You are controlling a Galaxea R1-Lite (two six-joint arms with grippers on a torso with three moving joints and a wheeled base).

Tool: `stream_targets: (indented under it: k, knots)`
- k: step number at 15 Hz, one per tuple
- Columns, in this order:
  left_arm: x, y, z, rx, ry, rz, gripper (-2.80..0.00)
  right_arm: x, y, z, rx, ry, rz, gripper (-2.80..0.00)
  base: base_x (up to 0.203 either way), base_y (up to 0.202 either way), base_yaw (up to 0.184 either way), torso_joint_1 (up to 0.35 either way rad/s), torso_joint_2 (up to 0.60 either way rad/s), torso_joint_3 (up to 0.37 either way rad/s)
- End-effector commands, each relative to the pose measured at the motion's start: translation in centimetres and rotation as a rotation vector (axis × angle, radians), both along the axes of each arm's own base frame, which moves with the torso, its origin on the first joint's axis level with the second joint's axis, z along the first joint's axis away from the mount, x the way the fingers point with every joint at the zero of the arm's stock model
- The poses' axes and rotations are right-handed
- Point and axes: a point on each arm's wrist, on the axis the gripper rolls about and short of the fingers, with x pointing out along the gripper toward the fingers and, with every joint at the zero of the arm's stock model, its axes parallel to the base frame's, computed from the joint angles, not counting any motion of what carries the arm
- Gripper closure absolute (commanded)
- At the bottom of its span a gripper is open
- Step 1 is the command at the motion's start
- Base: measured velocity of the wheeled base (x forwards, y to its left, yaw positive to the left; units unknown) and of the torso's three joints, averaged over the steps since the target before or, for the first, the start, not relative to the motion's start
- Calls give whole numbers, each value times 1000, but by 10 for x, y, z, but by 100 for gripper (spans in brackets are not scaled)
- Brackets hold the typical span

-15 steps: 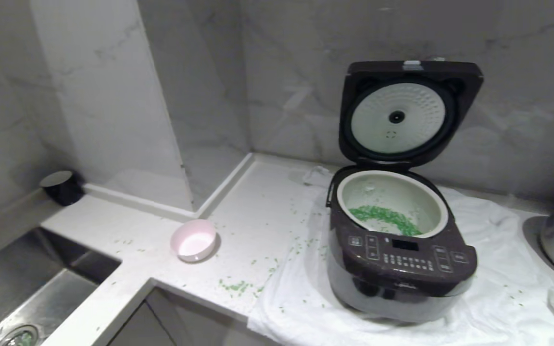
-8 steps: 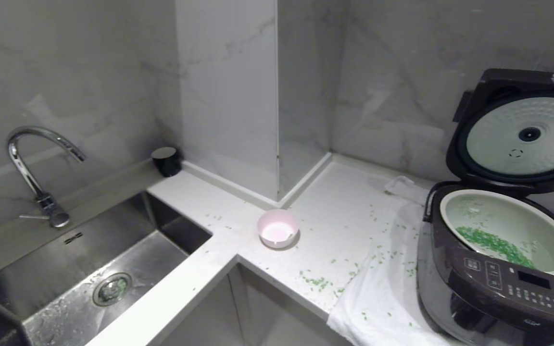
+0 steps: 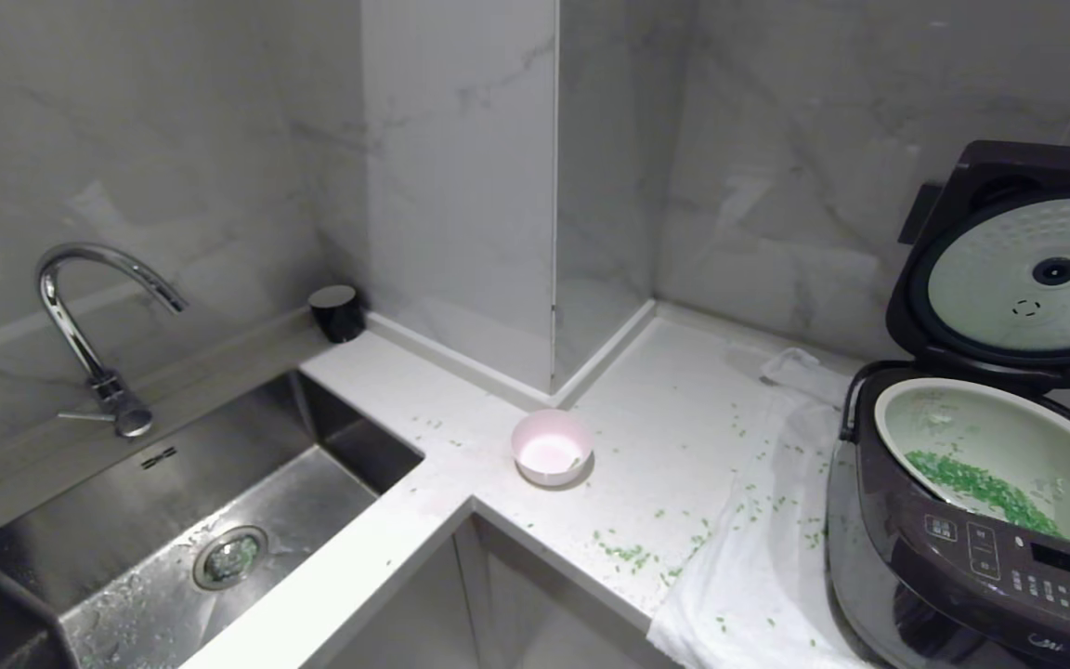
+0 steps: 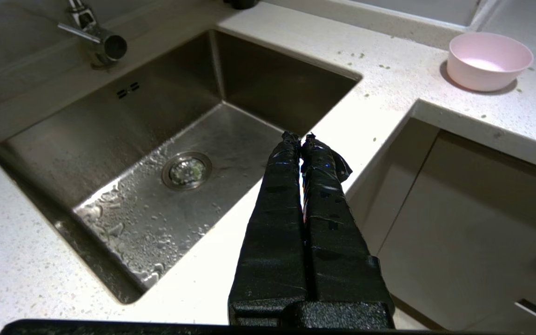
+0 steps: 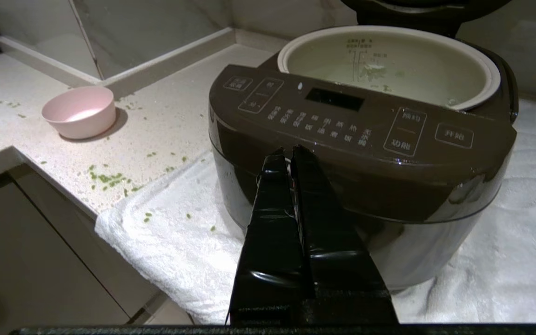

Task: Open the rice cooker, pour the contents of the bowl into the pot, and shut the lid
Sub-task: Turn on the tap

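The rice cooker (image 3: 962,576) stands on a white towel at the right edge of the head view. Its lid (image 3: 1018,279) is swung up, showing the pale inner plate. Green contents (image 3: 981,483) lie in the bottom of the pot (image 3: 990,423). The pink bowl (image 3: 551,448) sits upright on the counter left of the cooker and looks empty. My left gripper (image 4: 299,137) is shut and holds nothing, well above the counter edge by the sink. My right gripper (image 5: 287,151) is shut and empty, just in front of the cooker's front wall (image 5: 342,186). Neither arm shows in the head view.
A steel sink (image 3: 173,520) with a curved tap (image 3: 80,307) fills the left. A black cup (image 3: 337,311) stands at the wall corner. Loose green grains (image 3: 628,553) are scattered over the counter and the white towel (image 3: 758,567). Cabinet fronts (image 4: 458,209) lie below the counter.
The whole head view has swung left: the cooker has slid to the right edge and the sink and tap have come into view. Bowl and cooker keep their places on the counter.
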Motion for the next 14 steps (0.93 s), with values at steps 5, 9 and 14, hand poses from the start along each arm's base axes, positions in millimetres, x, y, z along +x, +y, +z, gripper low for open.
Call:
stream_targets:
  k: [5, 9, 14]
  knots:
    - [0, 0, 0, -18, -3, 7, 0, 0, 0, 0, -1, 3, -1, 0, 162, 0, 1, 8, 1, 4]
    - [0, 0, 0, -28, -3, 17, 0, 0, 0, 0, -1, 3, -1, 0, 0, 0, 0, 0, 0, 0]
    - [0, 0, 0, -55, -2, 21, 0, 0, 0, 0, -3, 3, 2, 0, 0, 0, 0, 0, 0, 0]
